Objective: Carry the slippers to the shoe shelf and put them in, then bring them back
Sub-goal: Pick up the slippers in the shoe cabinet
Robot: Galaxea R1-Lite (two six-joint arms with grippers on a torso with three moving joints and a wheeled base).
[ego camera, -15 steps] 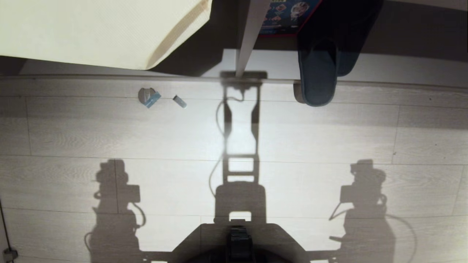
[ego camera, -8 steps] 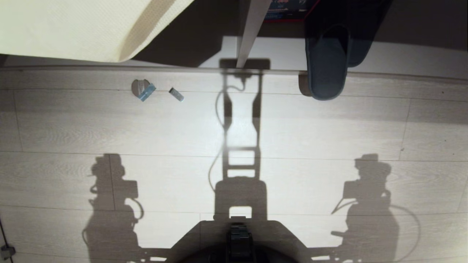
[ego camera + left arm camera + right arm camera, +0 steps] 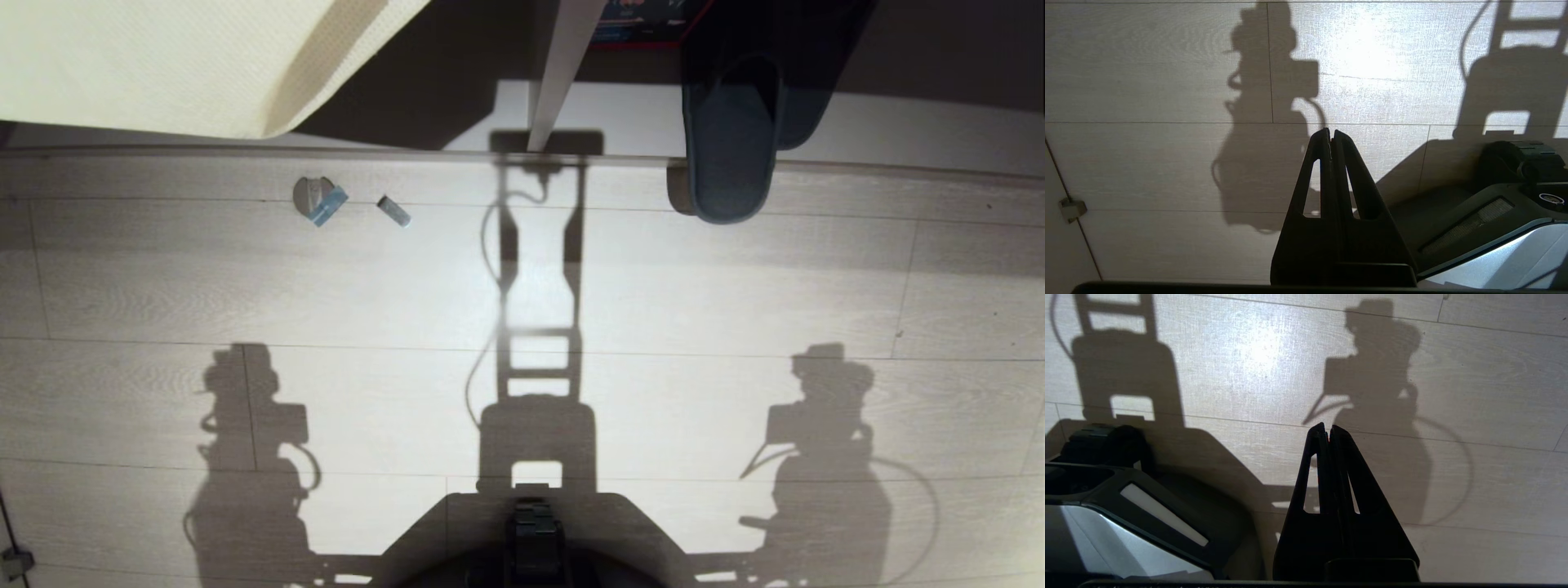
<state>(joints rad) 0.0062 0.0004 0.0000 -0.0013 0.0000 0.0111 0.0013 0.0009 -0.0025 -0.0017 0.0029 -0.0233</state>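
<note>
**Slippers at the shelf's edge, both grippers idle and closed**

The pair of grey-blue closed-toe fabric slippers sits at the far side of the scene, in the right-hand bay of the low taupe-beige laminate shoe shelf. They lie just right of the pale vertical divider. The nearer slipper pokes its rounded end out over the shelf's front lip and hangs a little above the pale wood-grain plank floor. The second slipper lies tucked beside and partly behind it, deeper in shadow, so only a strip of it shows.

Neither arm appears from the head camera; only their shadows fall on the planks, one on each side, with the shadow of the robot's trunk between them. Each wrist camera shows its own pincer. The left gripper has its two dark fingers pressed together tip to tip with nothing between them, pointing out over bare floor beside the robot's dark base. The right gripper stands the same way, fingers pinched together and empty, above the floor on the other side of the base. Both are well apart from the slippers, which show in neither wrist view.

A cream-coloured woven fabric bag fills the shelf's left bay. On the floor in front of it lie a small round grey disc with a blue tag and, just beside it, a small blue-grey scrap.
</note>
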